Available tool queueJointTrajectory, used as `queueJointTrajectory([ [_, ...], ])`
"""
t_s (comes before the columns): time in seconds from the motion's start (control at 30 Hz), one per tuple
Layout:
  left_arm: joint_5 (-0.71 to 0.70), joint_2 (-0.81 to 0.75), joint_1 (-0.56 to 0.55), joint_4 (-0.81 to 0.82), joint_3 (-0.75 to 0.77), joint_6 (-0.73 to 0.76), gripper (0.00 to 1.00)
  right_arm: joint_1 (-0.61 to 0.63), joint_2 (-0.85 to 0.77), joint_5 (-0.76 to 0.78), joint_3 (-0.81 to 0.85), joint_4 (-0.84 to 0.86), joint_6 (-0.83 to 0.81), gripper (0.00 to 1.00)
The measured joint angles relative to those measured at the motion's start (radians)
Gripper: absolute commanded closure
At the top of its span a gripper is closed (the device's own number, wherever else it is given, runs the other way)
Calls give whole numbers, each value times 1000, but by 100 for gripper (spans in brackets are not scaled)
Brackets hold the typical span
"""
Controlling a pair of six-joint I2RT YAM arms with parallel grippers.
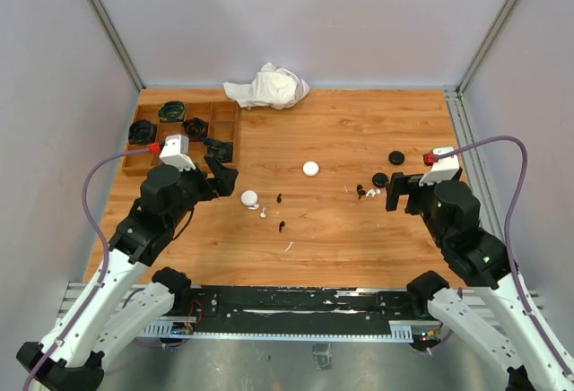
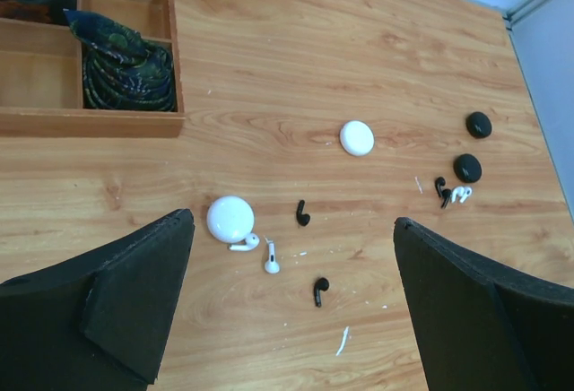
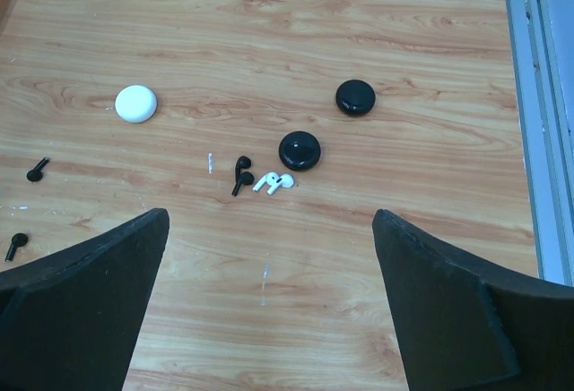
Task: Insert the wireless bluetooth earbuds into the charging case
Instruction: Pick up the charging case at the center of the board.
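Gaping wide, left pincer (image 2: 291,221) and right pincer (image 3: 269,213) hang over stemmed earbuds (image 3: 244,176) and round glossy cases (image 3: 299,150).

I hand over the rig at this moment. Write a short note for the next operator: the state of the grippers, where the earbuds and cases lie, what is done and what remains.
Left gripper: open, empty, above the table.
Right gripper: open, empty, above the table.
Left side: white case, two white earbuds beside it, two black earbuds loose to its right.
Middle: second white case, alone.
Right side: two black cases; a cluster of buds, black and white, lies beside the nearer one.
Done: nothing; no bud sits in a case, and all cases look shut.
Left: open the cases and seat every bud.
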Motion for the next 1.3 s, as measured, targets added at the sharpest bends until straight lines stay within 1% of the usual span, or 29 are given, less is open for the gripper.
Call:
queueJointTrajectory([
  [0.2, 30, 32, 0, 7, -9, 4, 1, 0, -15, 1, -11, 12, -12, 1],
  [0.37, 58, 112, 0, 28, -9, -13, 1, 0, -26, 0, -39, 29, -16, 2],
  [0.67, 110, 368, 0, 74, -23, -16, 2, 0, -24, -33, -59, 42, -17, 1],
  [0.8, 105, 525, 0, 87, -5, -4, 5, 0, -18, -55, -75, 48, -17, 2],
  [0.9, 95, 652, 0, 100, 35, 14, 6, 0, -9, -72, -82, 55, -17, 2],
  [1.0, 83, 739, 0, 118, 66, 32, 12, 0, -3, -93, -91, 64, -17, 1],
  [1.1, 70, 818, 0, 130, 99, 53, 20, 0, 4, -114, -97, 69, -17, 1],
  [1.3, 71, 940, 0, 137, 141, 92, 27, 0, 6, -140, -106, 73, -17, 1],
])
